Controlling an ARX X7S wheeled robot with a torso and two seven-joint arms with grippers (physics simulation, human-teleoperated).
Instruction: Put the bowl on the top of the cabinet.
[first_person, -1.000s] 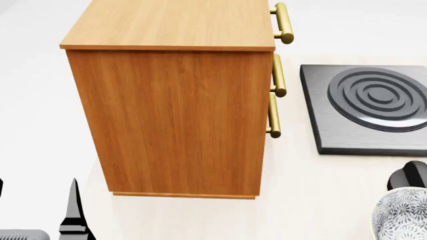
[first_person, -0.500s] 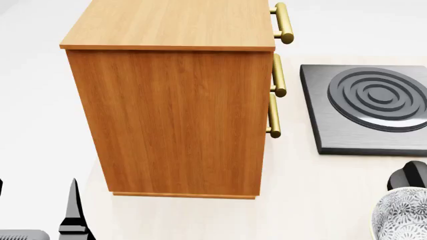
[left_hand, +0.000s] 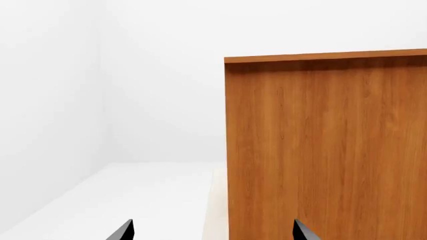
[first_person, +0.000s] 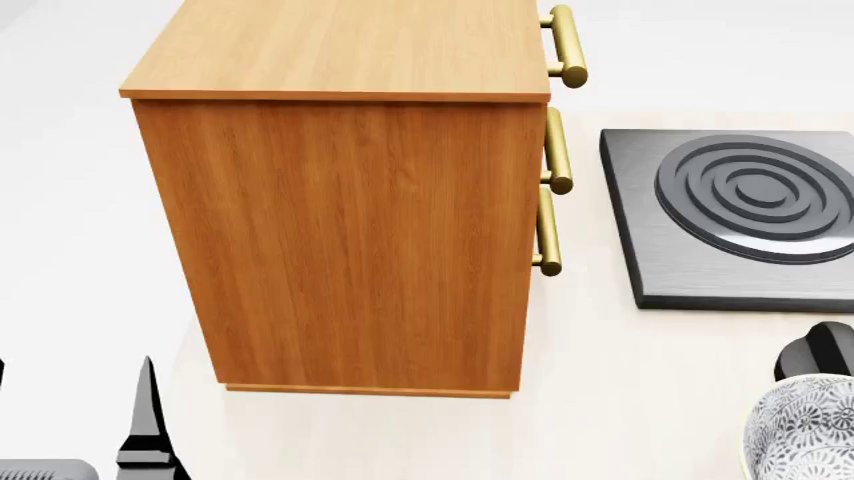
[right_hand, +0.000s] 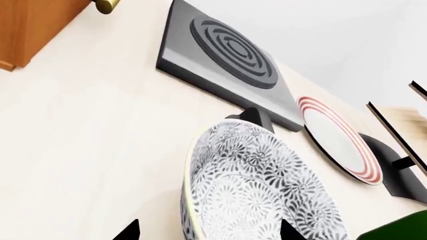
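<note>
Straddling bowl (right_hand: 257, 185) rim with right gripper (right_hand: 208, 231), jaws spread, no pinch yet. Bowl on counter near hob (first_person: 734, 215). Left gripper (left_hand: 212, 231) spread, idle beside cabinet (first_person: 354, 230), top clear.

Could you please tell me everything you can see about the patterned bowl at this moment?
The bowl is a deep, round white vessel covered only on the inside with a dense grey-black leaf and floral pattern, looking like glazed ceramic. It rests upright on the pale counter, empty as far as its inside shows. In the head view only part of it appears at the lower right edge, well away from the cabinet. Beyond it lie a dark hob plate and a red-rimmed plate. The right gripper's fingertips flank it.
</note>
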